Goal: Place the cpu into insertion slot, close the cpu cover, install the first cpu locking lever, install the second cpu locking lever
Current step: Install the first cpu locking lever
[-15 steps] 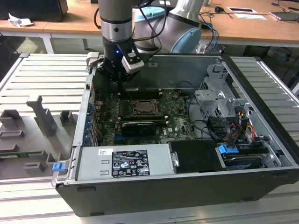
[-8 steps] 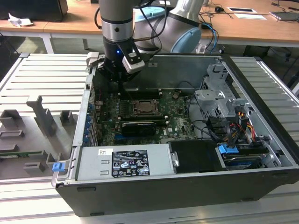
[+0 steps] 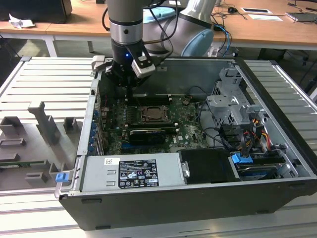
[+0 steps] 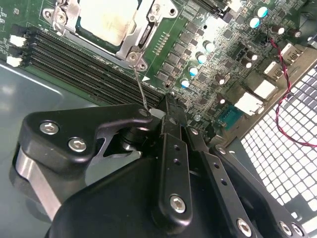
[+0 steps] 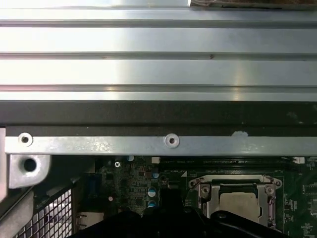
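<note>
exterior view: gripper (image 3: 130,85) low inside the computer case (image 3: 198,198), over the motherboard near the socket's far corner; cpu (image 3: 151,115) seated in the socket.
second wrist view: fingers (image 4: 171,148) drawn narrow together; thin locking lever (image 4: 139,82) runs from the cpu cover (image 4: 130,49) corner to their tip.
first wrist view: cpu cover lies flat around the cpu.

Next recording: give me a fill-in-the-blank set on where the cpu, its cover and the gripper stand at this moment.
1. The cpu lies seated on the green ____.
2. The cpu cover is ____ over the cpu, framing its metal top.
3. In the exterior view the gripper hangs inside the open computer ____.
4. In the second wrist view a thin lever runs from the cpu cover's corner toward the ____.
Missing words: motherboard; closed; case; gripper.
</note>
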Controlling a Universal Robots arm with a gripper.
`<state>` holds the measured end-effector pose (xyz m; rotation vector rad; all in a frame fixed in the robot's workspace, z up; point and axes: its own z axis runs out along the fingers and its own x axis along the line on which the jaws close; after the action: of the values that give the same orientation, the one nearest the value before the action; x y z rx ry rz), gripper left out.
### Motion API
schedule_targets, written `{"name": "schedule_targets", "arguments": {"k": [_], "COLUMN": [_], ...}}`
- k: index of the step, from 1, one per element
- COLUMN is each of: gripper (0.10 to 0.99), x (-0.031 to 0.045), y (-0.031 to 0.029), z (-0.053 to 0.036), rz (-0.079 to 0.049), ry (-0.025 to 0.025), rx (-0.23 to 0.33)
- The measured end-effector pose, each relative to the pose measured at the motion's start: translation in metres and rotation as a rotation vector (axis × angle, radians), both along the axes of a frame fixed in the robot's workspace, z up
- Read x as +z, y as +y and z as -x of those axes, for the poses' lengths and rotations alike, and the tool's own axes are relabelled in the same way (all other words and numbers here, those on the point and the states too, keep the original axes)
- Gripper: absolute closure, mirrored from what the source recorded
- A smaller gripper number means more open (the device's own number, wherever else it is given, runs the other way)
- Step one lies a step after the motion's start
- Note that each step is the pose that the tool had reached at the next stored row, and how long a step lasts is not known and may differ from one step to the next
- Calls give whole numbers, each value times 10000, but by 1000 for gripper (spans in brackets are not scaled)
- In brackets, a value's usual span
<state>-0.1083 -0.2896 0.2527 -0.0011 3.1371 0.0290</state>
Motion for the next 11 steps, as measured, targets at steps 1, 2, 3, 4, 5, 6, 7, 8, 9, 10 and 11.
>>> {"name": "schedule_targets", "arguments": {"k": [1,2,3,4,5,6,7,8,9,10,11], "gripper": [980,980,980,980,980,980,980,980,980,980,980], "x": [0,-1,-2,-4,-5,-6,-6,-6,-6,-4,0], "y": [0,0,0,0,0,0,0,0,0,0,0], "z": [-4,-10,-23,-42,-57,-76,-90,-100,-109,-119,-128], "rz": [1,0,0,0,1,0,0,0,1,2,1], "ry": [1,0,0,0,0,0,0,1,0,1,1], "rx": [0,0,-1,0,0,-1,0,1,1,1,0]}}
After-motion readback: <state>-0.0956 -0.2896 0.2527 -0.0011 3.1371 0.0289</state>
